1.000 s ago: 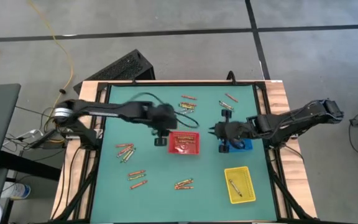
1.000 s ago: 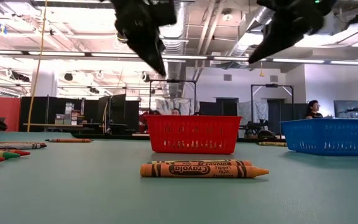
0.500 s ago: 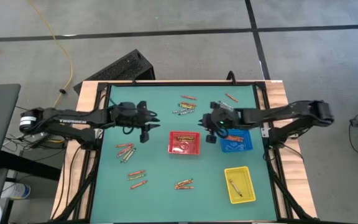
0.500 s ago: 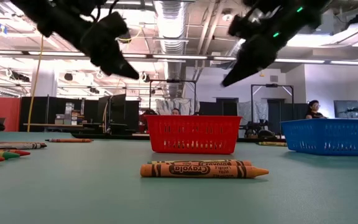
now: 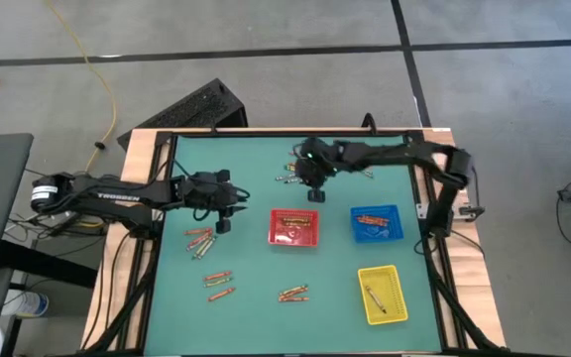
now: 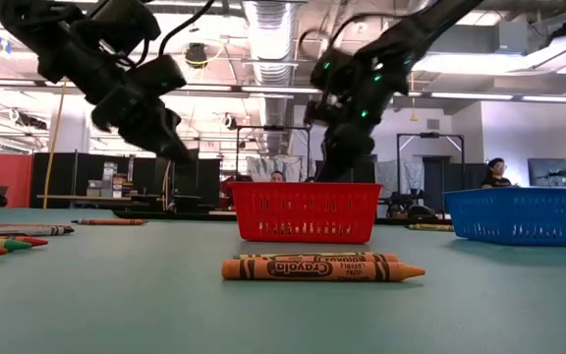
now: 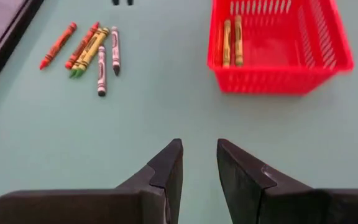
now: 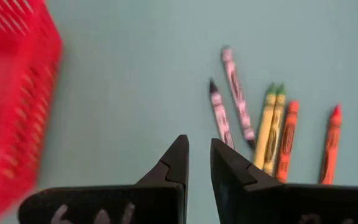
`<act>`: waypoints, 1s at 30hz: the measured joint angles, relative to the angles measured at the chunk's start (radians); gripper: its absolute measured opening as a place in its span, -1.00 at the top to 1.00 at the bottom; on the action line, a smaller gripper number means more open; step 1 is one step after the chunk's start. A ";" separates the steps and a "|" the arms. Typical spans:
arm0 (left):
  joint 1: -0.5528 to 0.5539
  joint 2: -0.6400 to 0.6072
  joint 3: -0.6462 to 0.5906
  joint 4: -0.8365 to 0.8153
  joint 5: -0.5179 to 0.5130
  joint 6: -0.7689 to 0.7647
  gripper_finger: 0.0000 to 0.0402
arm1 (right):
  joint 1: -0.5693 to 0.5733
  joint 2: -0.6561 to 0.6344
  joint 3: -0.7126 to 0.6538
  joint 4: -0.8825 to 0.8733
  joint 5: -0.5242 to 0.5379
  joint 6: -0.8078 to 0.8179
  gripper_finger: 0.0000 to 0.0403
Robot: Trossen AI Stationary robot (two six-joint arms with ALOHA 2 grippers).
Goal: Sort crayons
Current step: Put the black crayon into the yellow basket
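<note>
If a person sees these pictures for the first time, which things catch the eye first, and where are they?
Three bright trays stand on the green table: the red tray in the middle, the blue tray to its right, the yellow tray nearer the front. Small clusters of crayons lie scattered on the table around them. The left gripper hangs above the table left of the red tray; the right gripper hangs behind it, near more crayons.

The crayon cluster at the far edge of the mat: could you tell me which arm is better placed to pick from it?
Probably the right: the right gripper hovers beside the far crayon cluster, while the left gripper is nearer the left-side crayons.
</note>
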 joint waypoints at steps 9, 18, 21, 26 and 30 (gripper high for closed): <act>0.079 -0.007 -0.061 0.039 0.094 0.116 0.56 | -0.062 0.194 0.210 -0.228 -0.070 -0.182 0.70; 0.205 -0.007 -0.095 0.092 0.244 0.099 0.56 | -0.065 0.242 0.275 -0.226 -0.069 -0.268 0.70; 0.219 -0.007 -0.095 0.094 0.273 0.073 0.56 | -0.074 0.242 0.276 -0.214 -0.069 -0.279 0.70; 0.221 -0.007 -0.095 0.106 0.294 0.025 0.56 | -0.090 0.242 0.271 -0.210 -0.070 -0.279 0.70; 0.221 -0.007 -0.095 0.105 0.296 -0.008 0.56 | -0.103 0.242 0.254 -0.210 -0.104 -0.275 0.70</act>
